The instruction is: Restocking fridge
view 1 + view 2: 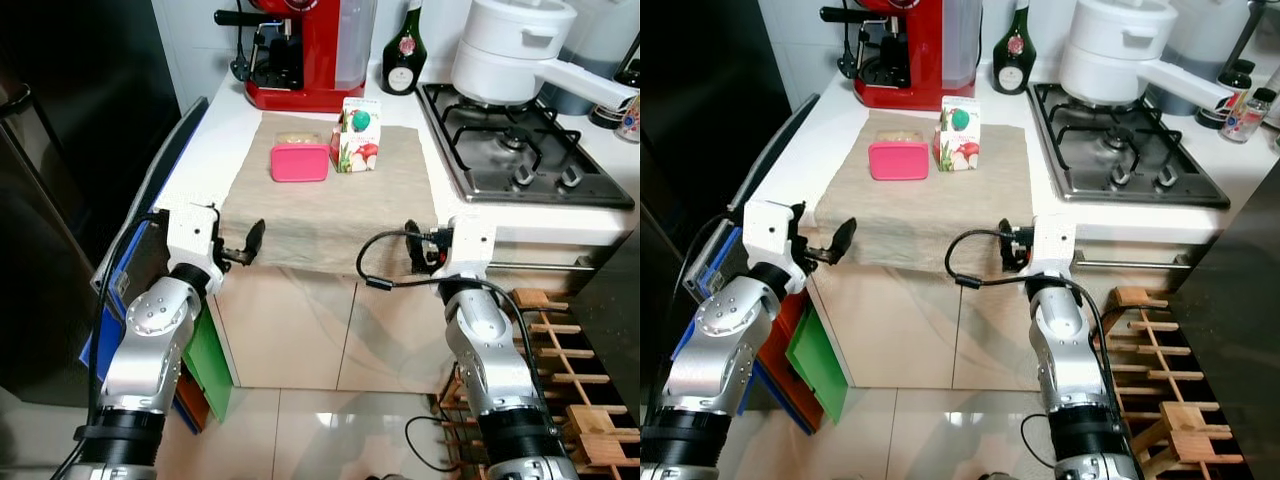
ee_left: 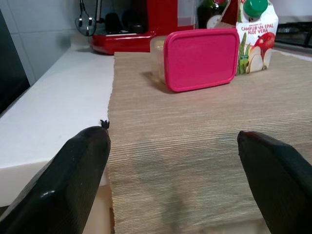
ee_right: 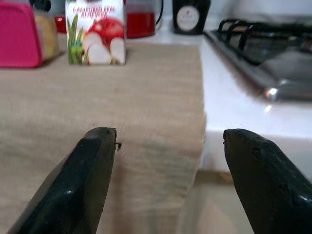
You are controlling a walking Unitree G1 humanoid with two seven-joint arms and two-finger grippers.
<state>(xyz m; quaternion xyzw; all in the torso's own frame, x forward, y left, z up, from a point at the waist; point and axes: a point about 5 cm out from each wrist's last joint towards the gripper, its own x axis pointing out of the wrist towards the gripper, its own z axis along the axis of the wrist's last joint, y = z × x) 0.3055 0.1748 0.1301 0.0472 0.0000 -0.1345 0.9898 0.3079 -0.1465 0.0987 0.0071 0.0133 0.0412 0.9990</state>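
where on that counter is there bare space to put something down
The front of the beige cloth, between the pink box and the counter edge, is bare. So is the white strip beside the cloth's left edge. The back is crowded by the juice carton and coffee machine.

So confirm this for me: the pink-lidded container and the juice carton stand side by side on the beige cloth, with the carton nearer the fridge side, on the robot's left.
Not quite. The juice carton stands to the robot's right of the pink-lidded container, nearer the stove. Both do stand side by side on the beige cloth, as the left eye view shows.
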